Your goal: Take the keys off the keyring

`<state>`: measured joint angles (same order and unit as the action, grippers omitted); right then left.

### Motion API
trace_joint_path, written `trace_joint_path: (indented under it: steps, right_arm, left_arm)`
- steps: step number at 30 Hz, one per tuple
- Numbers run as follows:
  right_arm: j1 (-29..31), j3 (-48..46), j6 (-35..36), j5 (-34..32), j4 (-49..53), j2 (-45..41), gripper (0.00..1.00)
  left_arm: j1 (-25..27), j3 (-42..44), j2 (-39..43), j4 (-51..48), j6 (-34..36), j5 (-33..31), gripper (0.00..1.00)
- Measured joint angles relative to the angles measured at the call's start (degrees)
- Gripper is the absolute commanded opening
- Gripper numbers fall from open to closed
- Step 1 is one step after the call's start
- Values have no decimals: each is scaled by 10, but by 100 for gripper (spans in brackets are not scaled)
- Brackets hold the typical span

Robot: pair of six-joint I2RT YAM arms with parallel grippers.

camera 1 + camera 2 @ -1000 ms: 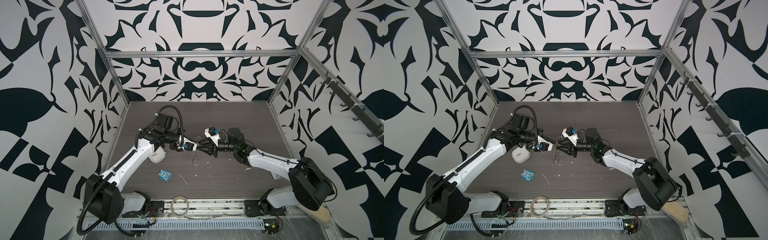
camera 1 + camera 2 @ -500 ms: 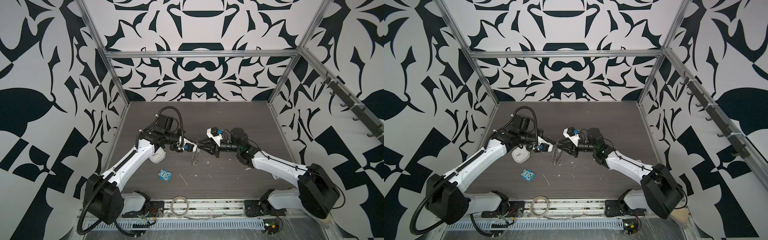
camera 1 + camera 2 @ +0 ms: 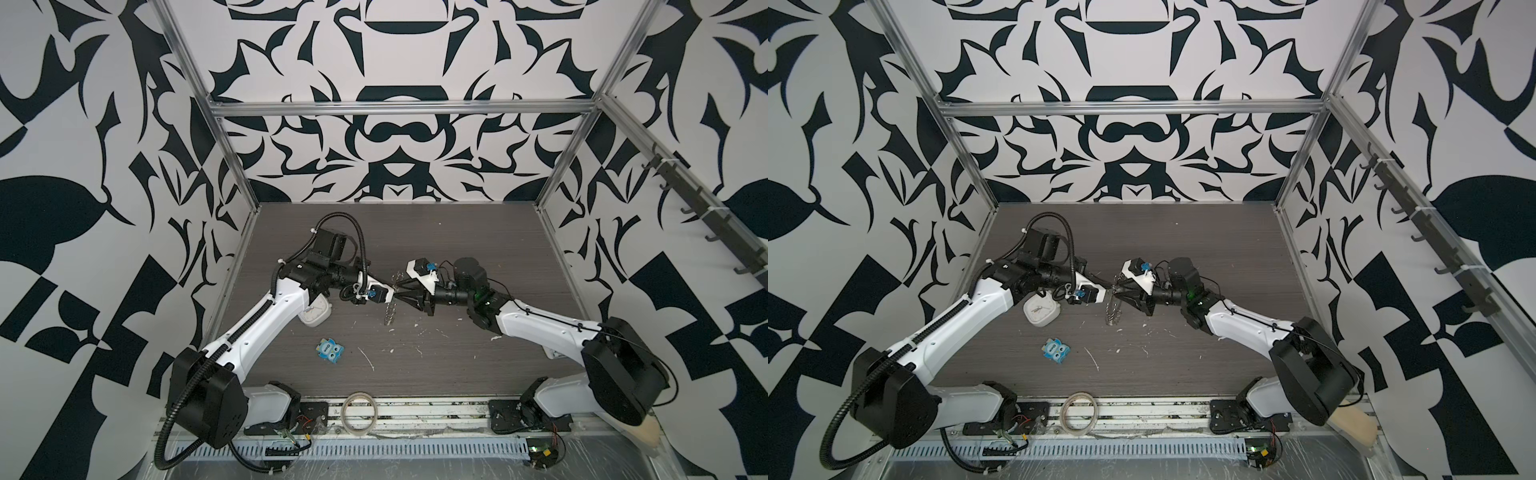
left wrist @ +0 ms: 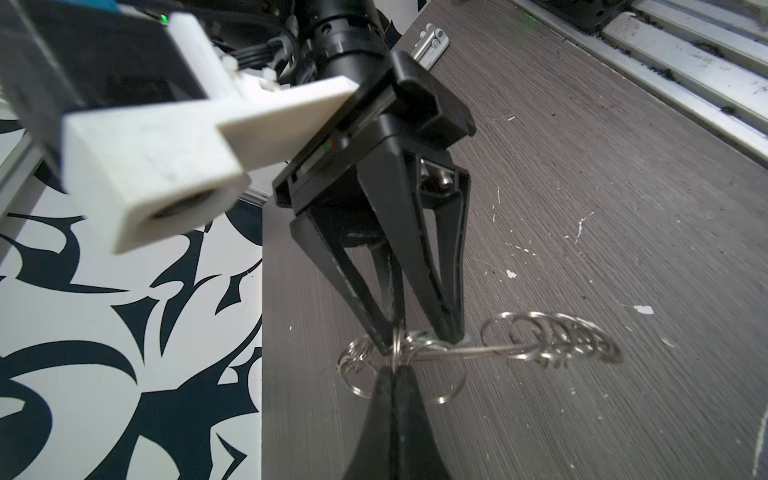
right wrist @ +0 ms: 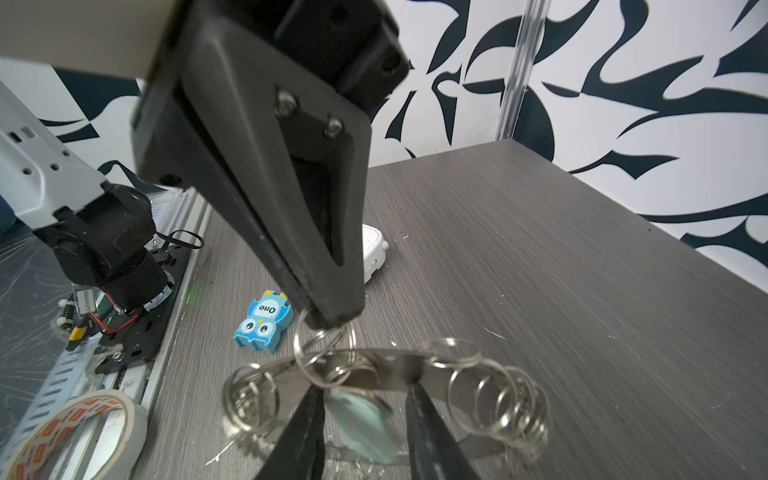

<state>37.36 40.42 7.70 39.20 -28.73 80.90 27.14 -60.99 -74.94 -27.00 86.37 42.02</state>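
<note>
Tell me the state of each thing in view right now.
left gripper: shut on one small split ring.
right gripper: part open, fingers either side of the key tag.
keyring: lifted off the table, hanging between the grippers.
key tag: still on the keyring.
tape roll: lying flat by the front rail.
owl block: lying flat on the table.
white clock: lying face up.

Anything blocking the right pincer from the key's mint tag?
Nothing visible. The tag sits inside the right pincer, by the grey disc; loose rings crowd around it. The left pincer pinches one ring nearby.
</note>
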Motion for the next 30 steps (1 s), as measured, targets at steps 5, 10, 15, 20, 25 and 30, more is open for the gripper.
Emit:
trace_joint_path:
  steps: [5,10,15,20,25,30]
  right_arm:
    - [3,0,1,-5,-9,6,20]
    - [4,-1,12,-19,3,-10,3]
    - [6,-1,35,-56,57,-49,0]
    - [16,1,63,-115,108,-80,0]
    - [41,38,119,-192,190,-86,0]
    - [62,43,173,-265,219,-103,0]
  left_arm:
    - [0,1,0,2,-2,0,0]
    - [-1,3,0,6,-7,-2,0]
    - [2,4,0,15,-16,-2,0]
    - [4,6,0,24,-43,-6,0]
    - [9,6,-4,28,-79,-16,0]
    - [14,12,-5,47,-108,-22,0]
